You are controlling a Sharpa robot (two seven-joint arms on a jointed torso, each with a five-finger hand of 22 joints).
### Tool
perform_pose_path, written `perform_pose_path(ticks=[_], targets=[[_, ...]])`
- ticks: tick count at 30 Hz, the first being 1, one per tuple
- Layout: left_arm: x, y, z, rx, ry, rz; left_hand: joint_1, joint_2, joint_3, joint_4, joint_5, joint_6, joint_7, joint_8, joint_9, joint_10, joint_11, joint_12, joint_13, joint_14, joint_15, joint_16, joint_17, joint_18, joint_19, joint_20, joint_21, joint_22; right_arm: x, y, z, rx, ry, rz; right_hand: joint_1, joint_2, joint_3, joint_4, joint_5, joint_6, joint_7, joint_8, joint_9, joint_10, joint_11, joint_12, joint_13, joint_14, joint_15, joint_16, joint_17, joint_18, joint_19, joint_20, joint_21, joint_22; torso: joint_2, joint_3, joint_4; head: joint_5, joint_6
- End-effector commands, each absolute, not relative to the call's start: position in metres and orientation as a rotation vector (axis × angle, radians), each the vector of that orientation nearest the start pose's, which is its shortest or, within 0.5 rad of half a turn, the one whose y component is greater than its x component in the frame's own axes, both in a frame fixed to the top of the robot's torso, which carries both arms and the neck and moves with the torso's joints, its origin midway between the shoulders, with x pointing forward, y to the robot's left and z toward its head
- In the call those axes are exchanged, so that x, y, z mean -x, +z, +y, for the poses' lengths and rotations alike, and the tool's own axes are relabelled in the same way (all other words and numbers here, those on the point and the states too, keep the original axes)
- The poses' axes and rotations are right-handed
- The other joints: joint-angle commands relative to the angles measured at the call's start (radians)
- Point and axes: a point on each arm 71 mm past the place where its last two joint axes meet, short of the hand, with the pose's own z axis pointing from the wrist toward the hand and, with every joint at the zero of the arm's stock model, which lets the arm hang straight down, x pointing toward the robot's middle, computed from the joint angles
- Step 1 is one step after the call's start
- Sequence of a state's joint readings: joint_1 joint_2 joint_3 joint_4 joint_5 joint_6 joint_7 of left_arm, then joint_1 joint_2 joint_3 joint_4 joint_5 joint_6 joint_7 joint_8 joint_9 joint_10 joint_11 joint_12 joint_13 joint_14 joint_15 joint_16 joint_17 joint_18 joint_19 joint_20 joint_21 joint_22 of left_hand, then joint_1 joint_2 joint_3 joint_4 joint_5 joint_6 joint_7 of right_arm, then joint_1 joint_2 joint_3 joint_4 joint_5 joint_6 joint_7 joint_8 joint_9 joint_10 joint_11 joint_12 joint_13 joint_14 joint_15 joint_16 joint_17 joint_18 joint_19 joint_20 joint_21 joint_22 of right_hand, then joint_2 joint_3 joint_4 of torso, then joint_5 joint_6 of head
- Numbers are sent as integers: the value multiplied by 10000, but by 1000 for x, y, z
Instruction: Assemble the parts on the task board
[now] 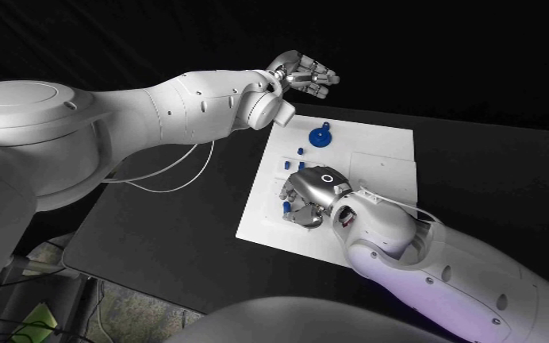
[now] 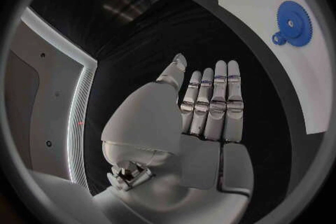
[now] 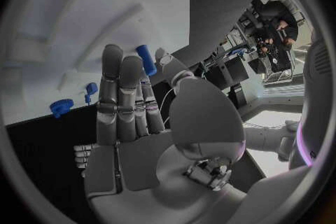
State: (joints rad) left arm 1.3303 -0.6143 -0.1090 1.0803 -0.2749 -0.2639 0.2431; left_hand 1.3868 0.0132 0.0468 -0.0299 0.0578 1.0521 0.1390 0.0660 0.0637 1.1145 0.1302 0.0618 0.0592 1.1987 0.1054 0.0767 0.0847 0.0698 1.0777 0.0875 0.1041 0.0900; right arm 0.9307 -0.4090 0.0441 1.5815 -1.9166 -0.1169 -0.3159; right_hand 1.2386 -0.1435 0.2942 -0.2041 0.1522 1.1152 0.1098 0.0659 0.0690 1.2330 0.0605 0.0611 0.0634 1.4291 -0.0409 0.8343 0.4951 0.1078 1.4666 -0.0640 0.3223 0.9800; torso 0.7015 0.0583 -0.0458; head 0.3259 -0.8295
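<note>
Evidently early going: large blue gear (image 1: 321, 135) lying loose near the task board (image 1: 383, 152) far edge, small blue parts (image 1: 300, 151) scattered. Right hand (image 1: 311, 195) low over board, opening at blue peg (image 3: 145, 59); left hand (image 1: 305, 71) raised, flat, empty.

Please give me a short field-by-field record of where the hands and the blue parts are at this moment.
task board: white plate on the black table
left hand: raised past the board's far edge, fingers straight, holding nothing
right hand: low over the board's near left part
blue gear: lying on the board near its far edge
blue peg: beside the right hand's fingers; grip cannot be told
</note>
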Motion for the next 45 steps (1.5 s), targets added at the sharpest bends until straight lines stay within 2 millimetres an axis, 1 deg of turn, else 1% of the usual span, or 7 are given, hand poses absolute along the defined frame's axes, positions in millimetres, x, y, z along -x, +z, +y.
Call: perform_pose_path(ticks=[1,7,18,27,33,40,45], targets=[[-578,-157,219,8172,-12251,15175,-14,57,-18,-33,-10,-60,-12,-32,-7,-83,3,-9,-1,-52,22,-41,-6,-110,-27,51,56,-11,-380,-241,24,5714,8216,16683,59,65,36,-9,18,64,-41,-30,-1,43,-13,-21,-6,31,26,52,1,151,244,27,-5,23,-2,-4,7,11,6],[-578,-157,220,8185,-12234,15194,-14,57,-18,-33,-10,-60,-12,-32,-7,-83,3,-9,-1,-52,22,-41,-6,-110,-27,51,56,-11,-380,-238,18,5320,8511,16500,-102,-151,-351,98,279,-128,-11,-23,-6,-7,8,-6,8,42,34,47,-10,151,260,37,-20,35,-4,-4,-4,-2,22],[-576,-157,229,8197,-12163,15043,-6,27,-47,-35,-16,-102,1,-34,-8,-62,-5,-3,0,-36,16,-31,-2,-109,-28,52,65,-29,-398,-210,-35,3148,9645,16513,378,103,-3135,2096,835,-362,33,-29,-24,286,-41,-13,32,107,-4,78,-53,150,355,12,-37,-62,-41,24,-72,-329,335],[-573,-160,247,8269,-12121,14819,12,69,43,15,-2,-115,-32,-30,-6,567,-195,-17,-6,231,-113,24,37,-136,116,-64,160,2,-436,-189,-120,69,10046,18074,291,764,-3051,2089,1723,475,-413,-34,231,2643,-861,1051,2685,158,-537,123,250,-274,385,-530,166,-46,-202,97,-225,-888,796],[-570,-165,257,8403,-12354,14707,-6,64,78,39,-4,-125,-31,-33,-7,624,-214,-20,-7,295,-136,7,52,-162,136,-96,185,8,-448,-189,-166,-1597,9266,19265,-81,974,-2942,2200,1715,879,-720,13,1758,720,-1084,5625,8347,-43,-665,1087,1559,-461,325,-667,541,285,-312,162,-314,-1157,907],[-563,-168,267,8270,-12875,14331,-10,-61,121,-36,4,-164,-75,-31,-6,965,-335,-27,-9,559,-238,-21,90,-170,300,-201,328,66,-452,-196,-204,-3236,7332,20533,-95,587,-2553,2445,2558,785,-902,-21,4656,1355,-1211,10063,12276,-52,-712,2433,4276,-462,336,-710,1790,1241,-397,251,-435,-1488,841],[-559,-170,272,8388,-13113,14188,-86,-98,88,-18,6,-172,-82,-31,-5,991,-338,-28,-9,613,-247,-43,93,-171,326,-211,358,76,-447,-205,-215,-3633,5925,21918,-615,740,-2788,2757,2430,619,-884,-17,5024,1496,-1153,10103,12485,52,-690,2500,4767,-440,370,-687,2073,1509,-423,277,-471,-1673,753]])
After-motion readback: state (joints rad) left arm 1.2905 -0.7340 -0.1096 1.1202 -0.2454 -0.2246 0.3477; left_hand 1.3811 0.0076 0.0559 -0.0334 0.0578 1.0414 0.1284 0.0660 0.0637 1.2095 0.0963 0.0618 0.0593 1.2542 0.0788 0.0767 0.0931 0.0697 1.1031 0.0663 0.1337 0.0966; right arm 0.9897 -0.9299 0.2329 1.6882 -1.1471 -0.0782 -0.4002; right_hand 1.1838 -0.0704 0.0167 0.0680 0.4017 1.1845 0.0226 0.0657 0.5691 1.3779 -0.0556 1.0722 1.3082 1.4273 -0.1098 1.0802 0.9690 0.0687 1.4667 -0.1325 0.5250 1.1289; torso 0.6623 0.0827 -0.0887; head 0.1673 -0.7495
